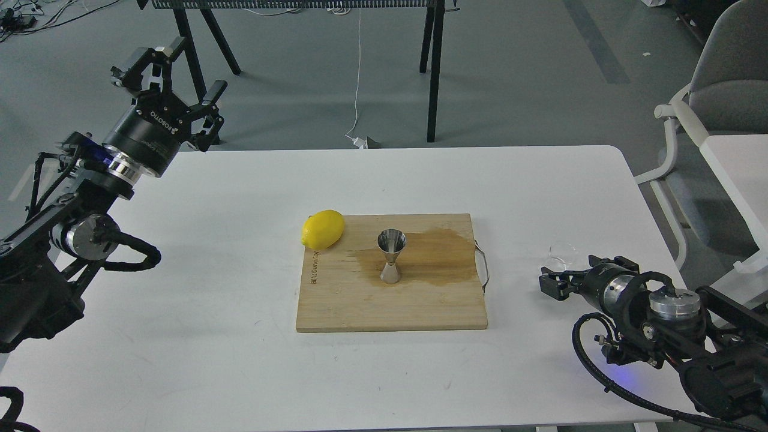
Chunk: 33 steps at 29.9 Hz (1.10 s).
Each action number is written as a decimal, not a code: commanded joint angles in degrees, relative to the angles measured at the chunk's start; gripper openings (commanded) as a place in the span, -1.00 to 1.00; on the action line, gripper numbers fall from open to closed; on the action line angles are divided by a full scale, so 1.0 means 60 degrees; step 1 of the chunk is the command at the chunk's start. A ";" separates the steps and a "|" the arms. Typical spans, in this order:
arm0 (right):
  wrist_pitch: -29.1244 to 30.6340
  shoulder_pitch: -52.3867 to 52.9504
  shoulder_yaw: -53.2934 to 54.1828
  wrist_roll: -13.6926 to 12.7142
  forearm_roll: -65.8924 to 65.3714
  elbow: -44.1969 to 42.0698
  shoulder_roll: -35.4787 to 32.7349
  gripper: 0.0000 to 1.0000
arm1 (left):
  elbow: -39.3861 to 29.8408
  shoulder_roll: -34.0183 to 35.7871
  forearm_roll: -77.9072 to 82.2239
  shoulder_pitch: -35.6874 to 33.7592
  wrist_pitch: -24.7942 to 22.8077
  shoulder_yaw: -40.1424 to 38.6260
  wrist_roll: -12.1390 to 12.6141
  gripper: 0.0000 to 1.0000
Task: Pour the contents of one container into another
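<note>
The steel jigger [391, 257] stands upright in the middle of the wooden cutting board [336, 306], on a dark wet stain. The clear glass cup [563, 251] sits on the white table to the right of the board; only its upper rim shows, its lower part hidden behind my right gripper [564, 271]. That gripper lies low over the table, pointing left, open, with its fingers right at the cup. My left gripper [165, 72] is raised at the far left beyond the table's back edge, open and holding nothing.
A yellow lemon [323, 229] rests at the board's back-left corner. The board's metal handle [483, 267] sticks out on its right side. A grey chair [720, 78] and a second white table [741, 174] stand to the right.
</note>
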 commanded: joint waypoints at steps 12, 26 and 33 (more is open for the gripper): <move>-0.0044 0.0342 -0.0007 -0.0078 -0.0243 -0.0609 0.0488 0.95 | -0.0001 0.0116 -0.0014 0.0037 0.0000 -0.0003 0.0000 0.60; -0.0058 0.0327 -0.0021 -0.0093 -0.0447 -0.0609 0.0488 0.76 | 0.0029 0.0116 -0.0014 0.0037 0.0000 -0.0003 0.0000 0.60; -0.0058 0.0327 -0.0021 -0.0107 -0.0506 -0.0609 0.0488 0.62 | 0.0087 0.0116 -0.0029 0.0037 0.0000 -0.0003 0.0000 0.60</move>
